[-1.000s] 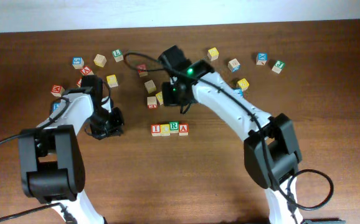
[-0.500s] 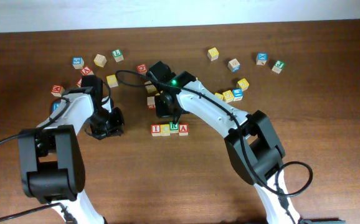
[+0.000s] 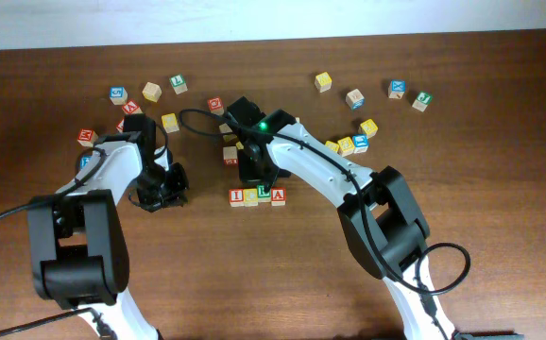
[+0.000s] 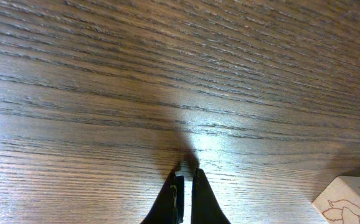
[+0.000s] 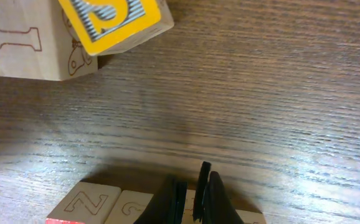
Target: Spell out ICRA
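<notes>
First, the overhead view. You have the letter row (image 3: 257, 196) near the middle of the wooden table (image 3: 500, 236): four blocks touching side by side, with a red "I" block (image 3: 236, 197) at its left end and a red "A" block (image 3: 278, 196) at its right end. The green one of the two between them is partly covered, so you cannot read its letter. The right gripper (image 3: 257, 179) hangs just above that row, over its middle blocks, and you cannot judge its fingers from here. The left gripper (image 3: 166, 187) sits low on bare wood, well left of the row. Loose blocks (image 3: 169, 122) lie scattered along the far side of the table, to left and right.

Next, the left wrist view. You see the left gripper (image 4: 186, 177) with its fingers pressed together, nothing between them, over bare wood grain. One pale block corner (image 4: 349, 199) shows at the lower right, apart from the fingers.

Last, the right wrist view. You see the right gripper (image 5: 192, 180) with its fingers drawn in to a thin slit, holding nothing, right at the letter row (image 5: 105, 204), whose leftmost visible face shows a "Z". Farther off lie a pale block with an outlined "I" (image 5: 24, 43) and, touching it, a yellow-faced block (image 5: 114, 18).
</notes>
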Available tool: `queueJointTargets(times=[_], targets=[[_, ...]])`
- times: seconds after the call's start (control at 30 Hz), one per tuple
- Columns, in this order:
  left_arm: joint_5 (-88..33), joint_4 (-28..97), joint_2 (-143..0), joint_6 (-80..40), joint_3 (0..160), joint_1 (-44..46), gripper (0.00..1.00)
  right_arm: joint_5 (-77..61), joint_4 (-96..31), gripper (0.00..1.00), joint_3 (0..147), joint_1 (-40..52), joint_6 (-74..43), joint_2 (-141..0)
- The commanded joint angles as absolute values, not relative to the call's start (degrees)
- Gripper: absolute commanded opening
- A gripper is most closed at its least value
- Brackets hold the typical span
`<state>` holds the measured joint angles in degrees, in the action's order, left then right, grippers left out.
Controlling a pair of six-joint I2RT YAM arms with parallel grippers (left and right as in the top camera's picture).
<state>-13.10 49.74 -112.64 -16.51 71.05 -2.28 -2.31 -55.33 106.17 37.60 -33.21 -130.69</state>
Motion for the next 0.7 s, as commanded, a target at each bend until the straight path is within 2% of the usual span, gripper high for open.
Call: queueJointTargets(times=[0.0, 0.67], targets=[[-12.71, 49.52, -113.89, -17.12, 70.81, -2.42, 0.00, -3.38, -56.01, 0.04, 105.65, 37.98, -33.74, -131.66], [-12.71, 49.52, -113.89, -17.12, 70.81, -2.42, 0.00, -5.41, -57.93, 0.05, 105.51, 38.30, -33.71, -131.66]])
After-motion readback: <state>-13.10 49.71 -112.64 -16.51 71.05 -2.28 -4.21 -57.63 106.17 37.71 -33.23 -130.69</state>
